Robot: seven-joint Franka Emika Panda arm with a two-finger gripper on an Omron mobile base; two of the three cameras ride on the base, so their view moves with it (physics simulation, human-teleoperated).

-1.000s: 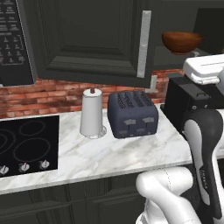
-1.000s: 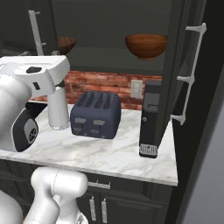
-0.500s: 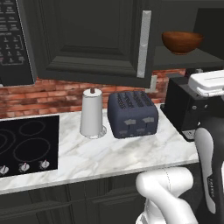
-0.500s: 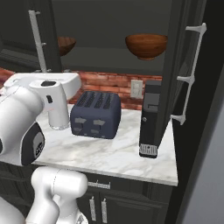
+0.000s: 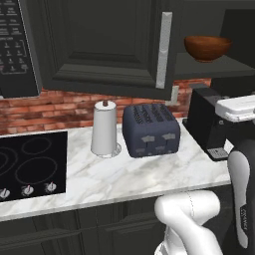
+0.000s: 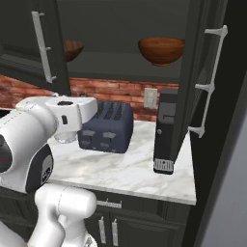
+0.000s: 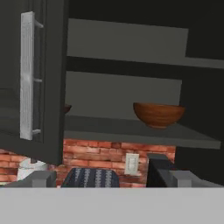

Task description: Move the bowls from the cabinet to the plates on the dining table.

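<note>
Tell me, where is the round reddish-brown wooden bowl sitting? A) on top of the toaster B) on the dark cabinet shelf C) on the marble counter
B: the round reddish-brown wooden bowl rests on the dark cabinet shelf, above the dark blue toaster.

Cabinet (image 7: pixel 127 87) open, dark shelves exposed. One reddish-brown bowl (image 7: pixel 158 114) upright on the lower shelf, right of centre. Sliver of a second bowl (image 7: pixel 67 108) at the edge of the left door (image 7: pixel 43 78). Door carries a vertical silver handle (image 7: pixel 27 74). Below the shelf: brick wall (image 7: pixel 100 154) with white outlet (image 7: pixel 131 163), toaster top (image 7: pixel 89 178), tall black appliance (image 7: pixel 159 170) to its right. Claw (image 7: pixel 111 179) fingertips wide apart, nothing between them.
</note>
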